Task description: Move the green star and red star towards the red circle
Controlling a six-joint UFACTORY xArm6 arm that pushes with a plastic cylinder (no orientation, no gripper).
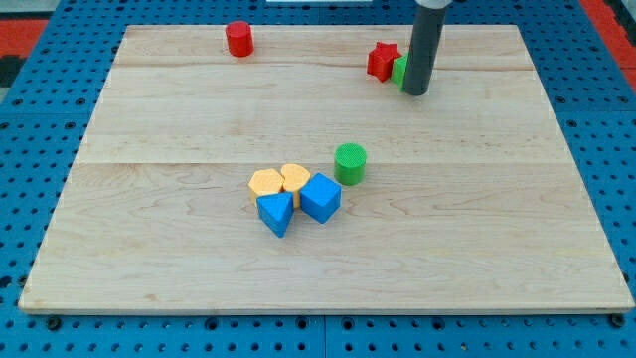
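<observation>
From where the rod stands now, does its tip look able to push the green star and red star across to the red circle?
Probably yes. My tip sits on the view's right of the green star, which touches the red star. The red circle lies towards the view's left, and no block stands on the board between them.

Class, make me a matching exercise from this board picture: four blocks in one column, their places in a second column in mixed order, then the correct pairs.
Column one:
1. red circle
2. red star
3. green cylinder
4. blue triangle

Column two:
A. touching the yellow blocks, near the board's middle
B. alone near the view's top left
C. at the view's top, left of my tip and the green star
D. just right of the middle cluster

Pairs: 1-B, 2-C, 3-D, 4-A
</observation>
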